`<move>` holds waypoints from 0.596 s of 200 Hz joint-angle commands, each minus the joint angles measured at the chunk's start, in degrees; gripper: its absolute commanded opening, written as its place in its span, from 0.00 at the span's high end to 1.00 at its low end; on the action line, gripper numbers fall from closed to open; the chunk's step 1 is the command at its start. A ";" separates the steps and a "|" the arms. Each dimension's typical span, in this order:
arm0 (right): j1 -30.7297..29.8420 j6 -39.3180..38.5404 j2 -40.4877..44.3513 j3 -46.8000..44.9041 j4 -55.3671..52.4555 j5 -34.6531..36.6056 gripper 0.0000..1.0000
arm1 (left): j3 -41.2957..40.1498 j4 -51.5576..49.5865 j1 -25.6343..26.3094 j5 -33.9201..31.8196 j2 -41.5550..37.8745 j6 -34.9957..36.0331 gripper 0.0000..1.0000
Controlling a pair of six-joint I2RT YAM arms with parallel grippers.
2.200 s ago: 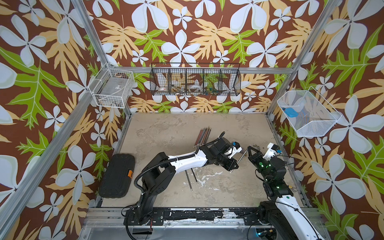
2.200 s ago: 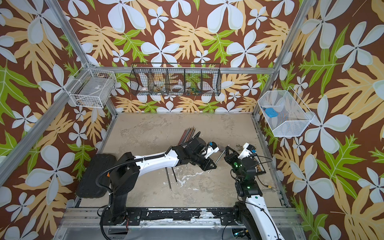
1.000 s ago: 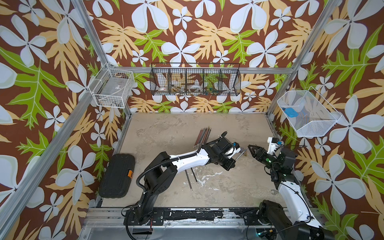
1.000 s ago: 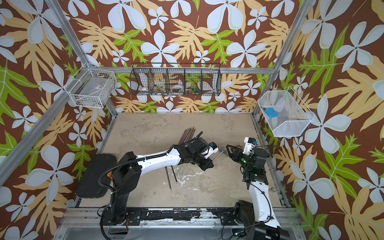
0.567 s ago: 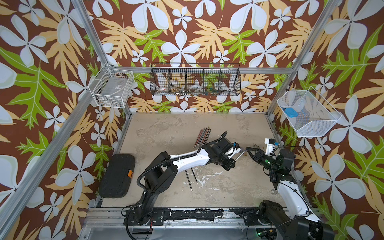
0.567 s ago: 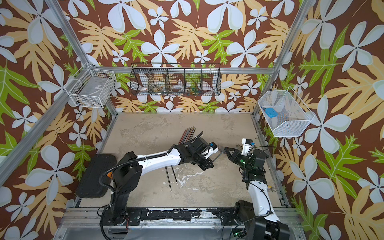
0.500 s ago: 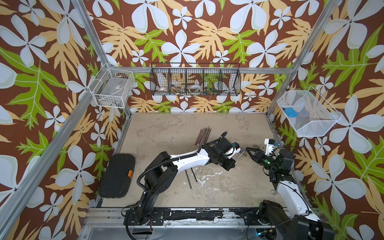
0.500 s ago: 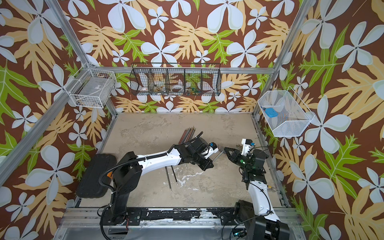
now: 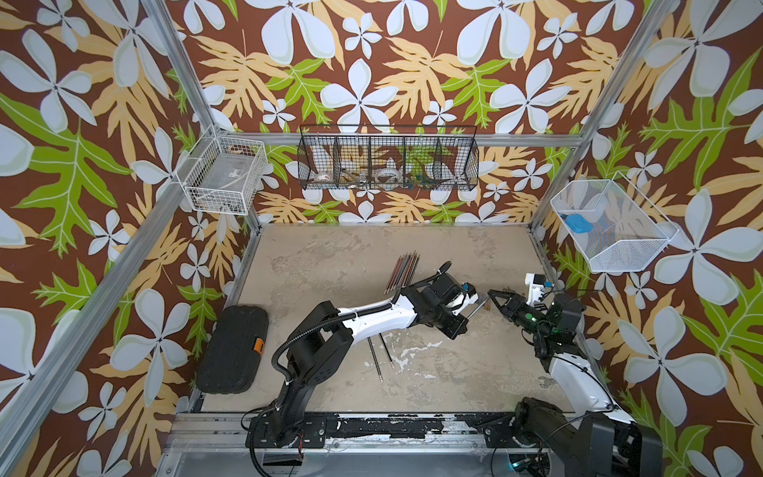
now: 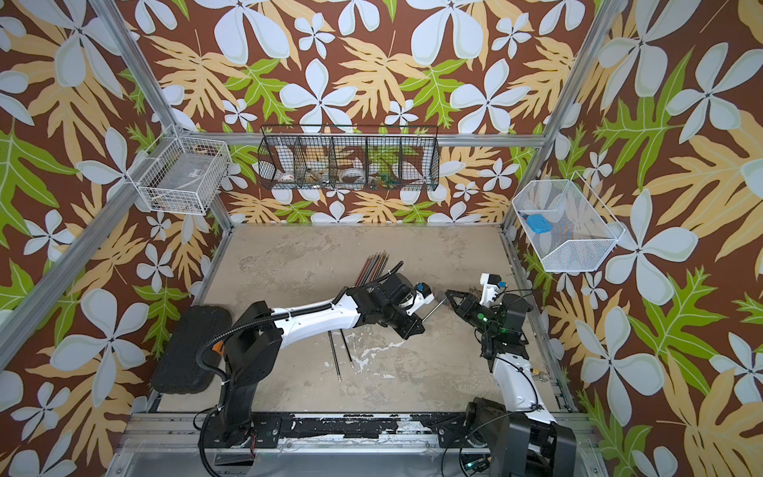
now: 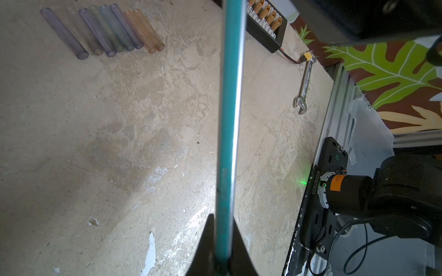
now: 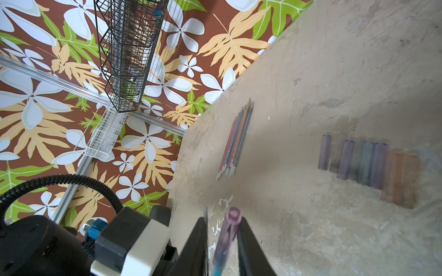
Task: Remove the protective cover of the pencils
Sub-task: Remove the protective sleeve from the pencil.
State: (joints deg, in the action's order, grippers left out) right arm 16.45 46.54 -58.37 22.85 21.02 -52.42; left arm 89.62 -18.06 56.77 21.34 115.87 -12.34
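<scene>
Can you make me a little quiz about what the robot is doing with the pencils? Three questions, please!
1. What does the left gripper hold? A) a spoon B) a teal pencil C) a ball
2. True or false: the purple cap already lies among the loose caps.
3. Fill in: the wrench lies on the ___ arm's side of the table.

Key
1. B.
2. False: it sits on the pencil's end, between the jaws of the right gripper.
3. Right.
</scene>
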 commanded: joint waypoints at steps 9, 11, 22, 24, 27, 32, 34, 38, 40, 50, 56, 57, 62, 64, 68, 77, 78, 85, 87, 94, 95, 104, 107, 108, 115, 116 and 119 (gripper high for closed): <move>-0.01 1.16 -0.58 0.53 2.79 -0.72 0.84 | 0.33 0.31 0.02 0.54 -0.05 -0.22 1.00; -0.01 1.11 -0.66 0.53 2.76 -0.70 0.86 | 0.30 0.31 0.01 0.61 -0.13 -0.23 1.00; -0.01 0.86 -1.12 0.59 2.64 -0.48 0.92 | 0.35 0.28 0.03 0.62 -0.10 -0.19 1.00; -0.01 0.77 -1.20 0.61 2.54 -0.42 0.93 | 0.35 0.28 0.01 0.58 -0.14 -0.20 1.00; -0.01 0.62 -1.34 0.61 2.41 -0.30 0.95 | 0.33 0.25 0.05 0.62 -0.10 -0.19 1.00; -0.01 0.48 -1.60 0.61 2.32 0.02 0.97 | 0.37 0.30 0.06 0.61 -0.05 -0.20 1.00; -0.01 0.37 -1.71 0.61 2.29 0.12 0.98 | 0.38 0.27 0.02 0.62 -0.04 -0.22 1.00; -0.01 0.23 -1.87 0.62 2.20 0.29 1.00 | 0.30 0.31 0.04 0.63 -0.16 -0.21 1.00; -0.01 0.17 -1.96 0.62 2.17 0.46 1.00 | 0.27 0.35 0.01 0.63 -0.15 -0.23 1.00; -0.01 0.17 -2.51 0.48 2.44 0.87 1.00 | 0.11 0.56 0.03 0.54 -0.23 -0.31 1.00; -0.01 0.29 -2.82 0.44 2.87 0.99 1.00 | 0.01 0.66 0.02 0.45 -0.29 -0.39 1.00; 0.03 0.38 -2.90 0.44 2.97 1.00 1.00 | 0.02 0.66 0.01 0.41 -0.29 -0.40 1.00; -0.01 0.51 -3.10 0.39 3.34 1.23 1.00 | -0.01 0.66 0.08 0.45 -0.38 -0.41 1.00; -0.01 0.53 -3.14 0.43 3.44 1.26 1.00 | 0.02 0.62 0.02 0.41 -0.32 -0.41 1.00; 0.03 0.50 -3.29 0.42 3.56 1.53 1.00 | -0.02 0.65 0.01 0.48 -0.30 -0.41 1.00; 0.01 0.34 -3.49 0.76 3.76 2.08 1.00 | -0.01 0.60 0.03 0.52 -0.27 -0.37 1.00; 0.05 0.32 -3.54 0.82 3.77 2.16 1.00 | -0.04 0.63 0.02 0.53 -0.24 -0.39 1.00; 0.04 -0.02 -3.72 1.20 3.51 2.69 1.00 | 0.01 0.65 0.04 0.54 -0.24 -0.36 1.00; 0.07 -0.15 -3.80 1.36 3.44 2.81 1.00 | 0.02 0.66 0.01 0.54 -0.26 -0.39 1.00; 0.07 -0.43 -4.02 1.94 3.24 3.34 1.00 | 0.00 0.65 0.03 0.53 -0.31 -0.38 1.00; 0.07 -0.46 -4.07 2.02 3.20 3.36 1.00 | 0.01 0.65 0.06 0.54 -0.35 -0.35 1.00; 0.06 -1.09 -4.30 2.63 2.71 4.18 1.00 | -0.08 0.66 0.09 0.54 -0.43 -0.41 1.00; 0.00 -1.27 -4.37 2.84 2.52 4.52 1.00 | -0.10 0.62 0.16 0.54 -0.46 -0.36 1.00; 0.04 -1.36 -4.42 2.87 2.44 4.66 1.00 | -0.13 0.60 0.12 0.54 -0.47 -0.38 1.00; 0.07 -1.87 -4.69 3.39 1.79 5.42 1.00 | -0.08 0.61 0.14 0.54 -0.55 -0.40 1.00; 0.07 -1.97 -4.72 3.45 1.73 5.50 1.00 | -0.12 0.59 0.12 0.54 -0.60 -0.40 1.00; 0.08 -2.18 -4.81 3.62 1.50 5.86 1.00 | -0.08 0.65 0.16 0.54 -0.57 -0.41 1.00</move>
State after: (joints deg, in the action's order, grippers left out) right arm 16.38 48.36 -62.50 25.04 22.09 -52.82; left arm 89.60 -17.02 56.77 20.05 115.87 -13.54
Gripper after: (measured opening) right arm 0.074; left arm 0.098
